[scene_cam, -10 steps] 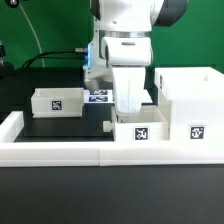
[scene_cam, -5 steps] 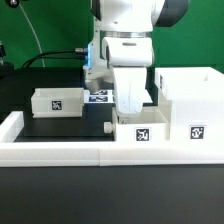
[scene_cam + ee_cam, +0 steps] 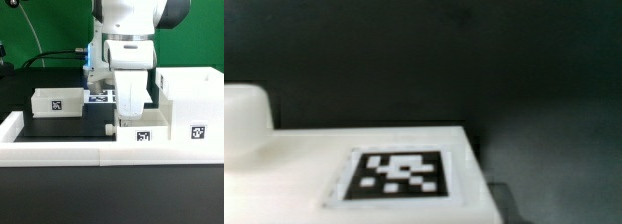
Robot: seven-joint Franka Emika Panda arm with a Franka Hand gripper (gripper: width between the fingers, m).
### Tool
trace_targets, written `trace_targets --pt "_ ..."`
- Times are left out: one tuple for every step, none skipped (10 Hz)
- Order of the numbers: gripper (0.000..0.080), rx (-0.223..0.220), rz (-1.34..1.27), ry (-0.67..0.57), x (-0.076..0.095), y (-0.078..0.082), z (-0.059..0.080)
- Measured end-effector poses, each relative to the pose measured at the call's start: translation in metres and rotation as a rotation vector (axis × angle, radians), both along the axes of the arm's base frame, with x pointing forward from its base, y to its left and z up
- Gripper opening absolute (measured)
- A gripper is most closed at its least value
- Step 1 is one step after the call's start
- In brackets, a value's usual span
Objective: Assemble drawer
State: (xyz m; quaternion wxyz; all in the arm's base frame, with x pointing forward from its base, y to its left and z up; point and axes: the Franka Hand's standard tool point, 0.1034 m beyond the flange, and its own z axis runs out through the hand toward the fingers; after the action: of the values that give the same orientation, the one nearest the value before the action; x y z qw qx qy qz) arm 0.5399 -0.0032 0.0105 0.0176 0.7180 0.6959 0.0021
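The drawer's small tray (image 3: 141, 133) stands against the front border wall, just left of the tall open-fronted box shell (image 3: 188, 100). My gripper (image 3: 133, 111) reaches straight down into this tray. Its fingertips are hidden behind the tray's wall, and it seems shut on that wall. The wrist view shows the tray's white tagged face (image 3: 402, 172) very close, over the black table. A second small tray (image 3: 55, 102) sits apart at the exterior view's left.
A low white border wall (image 3: 60, 150) runs along the front and left of the black table. The marker board (image 3: 100, 97) lies behind the arm. A blurred white rounded shape (image 3: 239, 120) shows at the wrist view's edge.
The gripper and the tray under it have shifted slightly toward the exterior view's right and a little lower, closer to the box shell. The left tray has not moved, but the box shell has shifted slightly to the right.
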Motion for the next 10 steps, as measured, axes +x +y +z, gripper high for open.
trace_targets --pt "0.0042 0.001 -0.012 -0.002 0.0003 0.0012 0.0003" --pt "0.0042 0.001 -0.019 -0.006 0.0000 0.0013 0.0001" --pt "0.0042 0.001 -0.020 -0.005 -0.0002 0.0002 -0.0001" --pt "0.0042 0.001 -0.021 -0.005 -0.0002 0.0000 -0.0001" --pt "0.0042 0.001 -0.017 -0.007 -0.0004 0.0009 -0.0002" --pt "0.0042 -0.003 -0.013 -0.014 -0.0011 0.0029 -0.0007" --pt "0.0042 -0.010 -0.014 -0.015 -0.0011 0.0031 -0.0006" --pt "0.0042 -0.018 -0.011 -0.016 -0.0008 0.0032 -0.0003" --pt "0.0042 -0.025 -0.019 -0.018 -0.0006 0.0024 -0.0001" --pt "0.0042 -0.025 -0.023 -0.018 -0.0005 0.0008 -0.0001"
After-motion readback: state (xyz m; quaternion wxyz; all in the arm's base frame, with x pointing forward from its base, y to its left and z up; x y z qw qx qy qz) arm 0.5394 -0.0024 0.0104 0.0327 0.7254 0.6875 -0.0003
